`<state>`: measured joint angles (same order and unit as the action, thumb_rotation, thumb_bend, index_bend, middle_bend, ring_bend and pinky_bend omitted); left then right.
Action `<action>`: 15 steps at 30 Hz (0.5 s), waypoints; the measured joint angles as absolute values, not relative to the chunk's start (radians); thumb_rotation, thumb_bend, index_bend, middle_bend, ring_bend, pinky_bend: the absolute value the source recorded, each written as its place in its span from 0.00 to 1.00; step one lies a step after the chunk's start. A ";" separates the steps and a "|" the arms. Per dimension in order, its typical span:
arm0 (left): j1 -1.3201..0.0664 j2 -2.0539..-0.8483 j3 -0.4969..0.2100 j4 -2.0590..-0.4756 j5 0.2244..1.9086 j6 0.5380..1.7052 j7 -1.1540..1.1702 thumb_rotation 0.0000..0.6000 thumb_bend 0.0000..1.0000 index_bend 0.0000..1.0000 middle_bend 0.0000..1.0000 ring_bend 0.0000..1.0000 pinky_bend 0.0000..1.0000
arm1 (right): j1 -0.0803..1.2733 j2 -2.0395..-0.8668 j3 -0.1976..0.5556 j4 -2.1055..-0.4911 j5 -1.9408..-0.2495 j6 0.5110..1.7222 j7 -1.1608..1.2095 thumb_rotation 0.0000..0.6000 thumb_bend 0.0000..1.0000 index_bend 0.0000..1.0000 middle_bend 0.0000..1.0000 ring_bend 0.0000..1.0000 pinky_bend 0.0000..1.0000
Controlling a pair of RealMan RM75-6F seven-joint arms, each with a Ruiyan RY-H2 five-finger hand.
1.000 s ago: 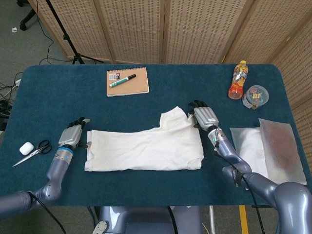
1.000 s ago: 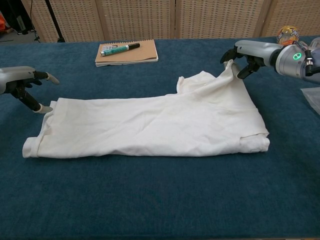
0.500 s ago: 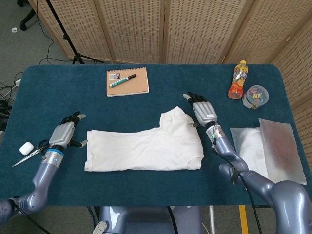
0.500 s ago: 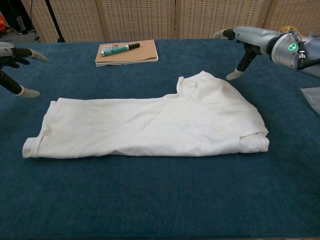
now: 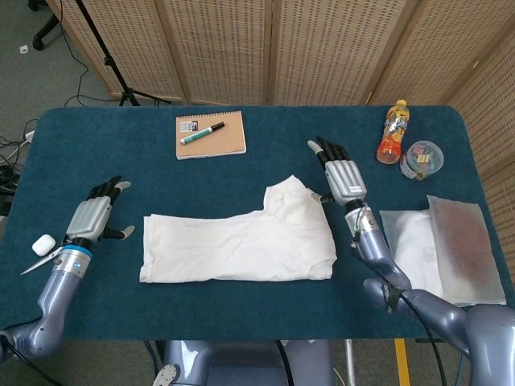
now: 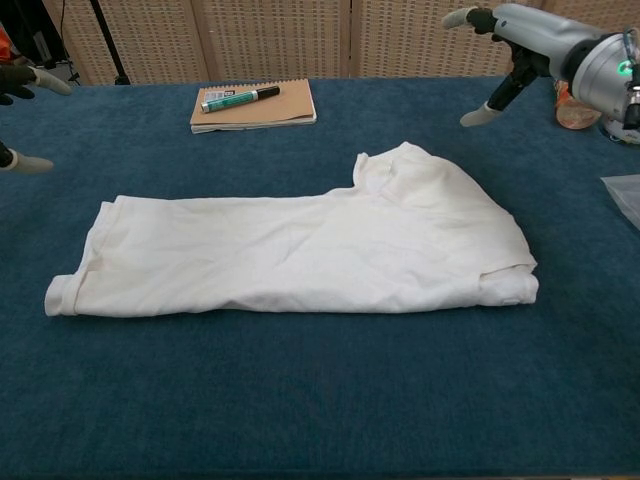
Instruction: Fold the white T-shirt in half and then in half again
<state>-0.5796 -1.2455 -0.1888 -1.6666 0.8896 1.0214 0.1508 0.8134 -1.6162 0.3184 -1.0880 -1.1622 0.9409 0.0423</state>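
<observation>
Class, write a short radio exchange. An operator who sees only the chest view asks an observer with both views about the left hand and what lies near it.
Operator: My view cuts off the left hand. Is it holding anything?
Observer: No. The left hand holds nothing, its fingers are spread, and it is to the left of the T-shirt, apart from it.
Operator: Is anything lying near that hand?
Observer: Yes. Scissors and a small white case lie just beyond its wrist, on the side away from the shirt.

Scissors [image 5: 55, 251] (perhaps touching) crowd left hand [image 5: 88, 219]; shirt [image 5: 241, 240] flanks open.
</observation>
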 measured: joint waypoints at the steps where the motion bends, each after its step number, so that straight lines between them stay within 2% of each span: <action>1: -0.576 -1.242 -0.185 -1.660 0.905 1.021 0.145 1.00 0.25 0.00 0.00 0.00 0.00 | 0.795 -1.591 0.310 -1.130 -1.168 0.956 0.038 1.00 0.00 0.00 0.00 0.00 0.06; 6: -0.564 -1.233 -0.171 -1.640 0.949 1.017 0.123 1.00 0.25 0.00 0.00 0.00 0.00 | 0.705 -1.468 0.258 -1.313 -1.219 1.030 0.027 1.00 0.00 0.00 0.00 0.00 0.06; 10: -0.558 -1.237 -0.153 -1.617 0.968 1.009 0.127 1.00 0.25 0.00 0.00 0.00 0.00 | 0.586 -1.346 0.174 -1.479 -1.330 1.158 0.041 1.00 0.00 0.00 0.00 0.00 0.06; 15: -0.557 -1.254 -0.145 -1.601 0.974 1.009 0.145 1.00 0.25 0.00 0.00 0.00 0.00 | 0.461 -1.256 0.087 -1.573 -1.454 1.321 0.057 1.00 0.00 0.00 0.00 0.00 0.05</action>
<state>-0.5571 -1.2538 -0.1454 -1.6014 0.9744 1.0089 0.1450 0.4614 -1.2563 0.0871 -1.5727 -1.4544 1.3215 0.0565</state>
